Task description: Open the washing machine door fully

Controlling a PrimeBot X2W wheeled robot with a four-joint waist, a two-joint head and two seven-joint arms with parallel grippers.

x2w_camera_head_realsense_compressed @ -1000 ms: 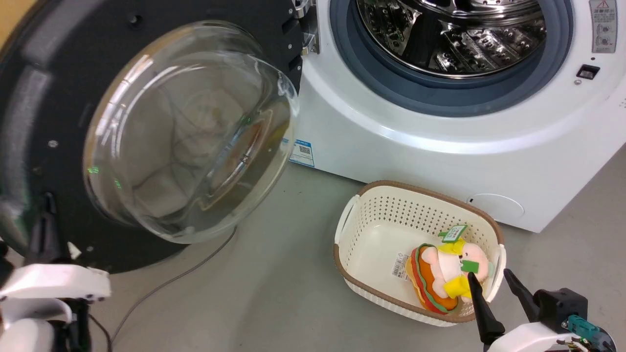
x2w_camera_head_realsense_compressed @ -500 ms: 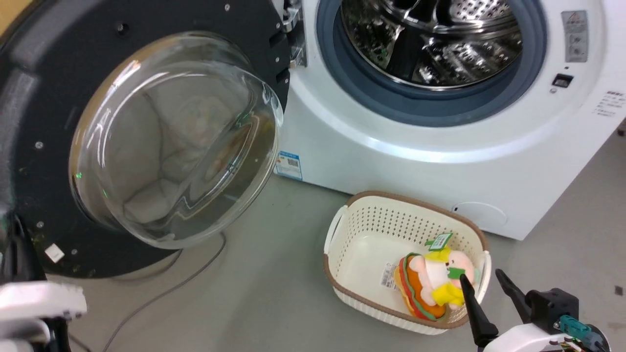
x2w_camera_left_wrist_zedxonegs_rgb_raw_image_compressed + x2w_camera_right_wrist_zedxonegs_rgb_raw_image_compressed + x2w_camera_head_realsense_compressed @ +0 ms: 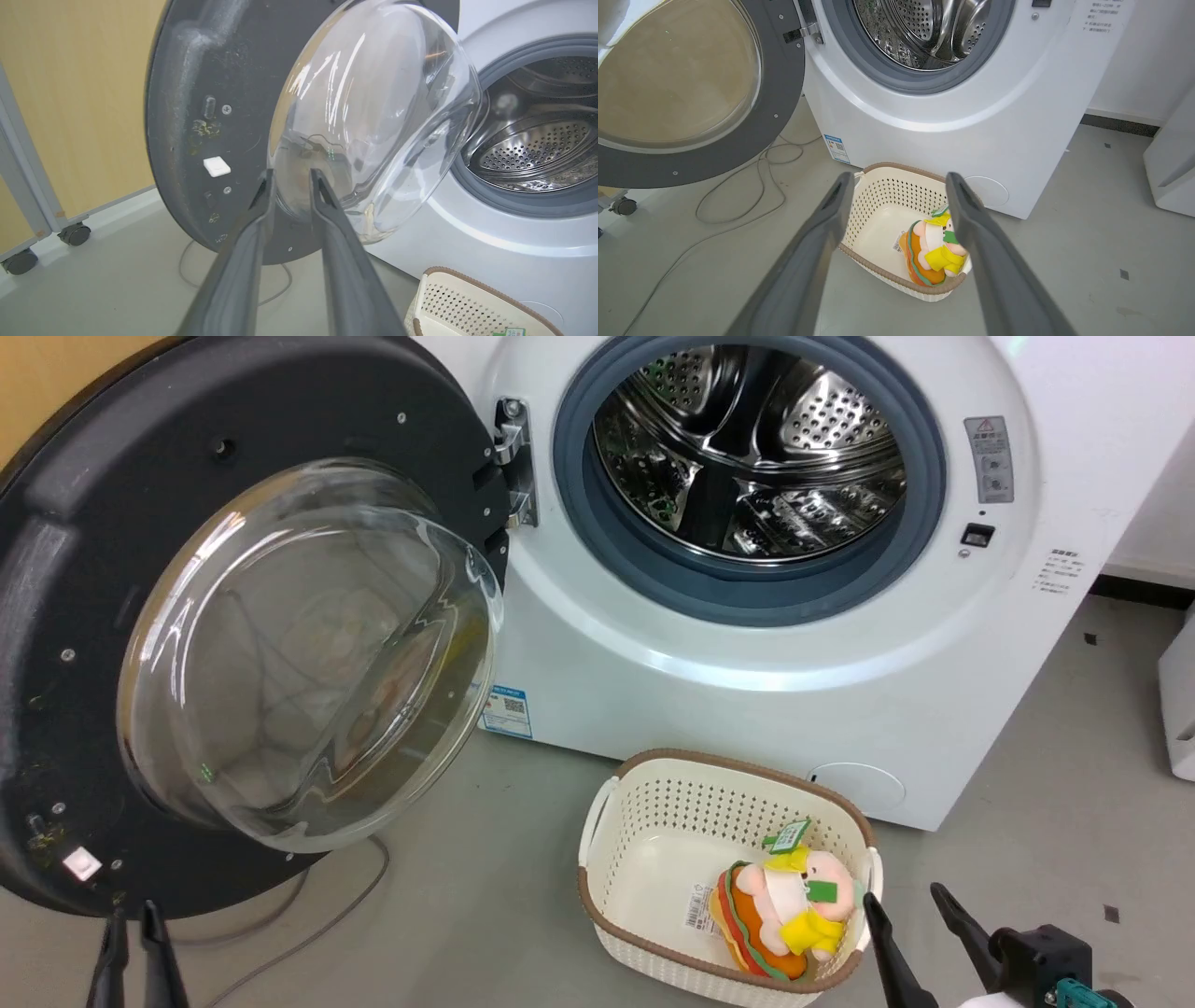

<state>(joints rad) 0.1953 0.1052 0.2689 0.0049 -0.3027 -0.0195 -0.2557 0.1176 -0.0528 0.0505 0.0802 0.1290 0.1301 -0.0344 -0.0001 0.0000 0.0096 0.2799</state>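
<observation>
While the washing machine door [image 3: 252, 644] hangs swung out to the left of the washing machine [image 3: 747, 691], you see its inner face turned toward the head camera. The clear glass bowl bulges from the black disc, and the hinge [image 3: 515, 462] holds the door at the left side of the opening. The steel drum [image 3: 747, 457] lies exposed inside the grey-blue rubber ring [image 3: 747, 595]. Your left gripper [image 3: 133, 919] sits at the bottom left of the head view, just below the door's lower rim. Its two fingers are a narrow gap apart with nothing between them, and from its wrist camera they point at the lower part of the glass bowl. Your right gripper [image 3: 903, 896] hovers at the lower right, fingers spread wide and empty, just beside the right end of the cream basket [image 3: 681, 798] on the floor in front of the machine. A plush toy [image 3: 780, 919] lies in that basket's right half. A grey cable [image 3: 322, 926] trails on the floor under the door.
</observation>
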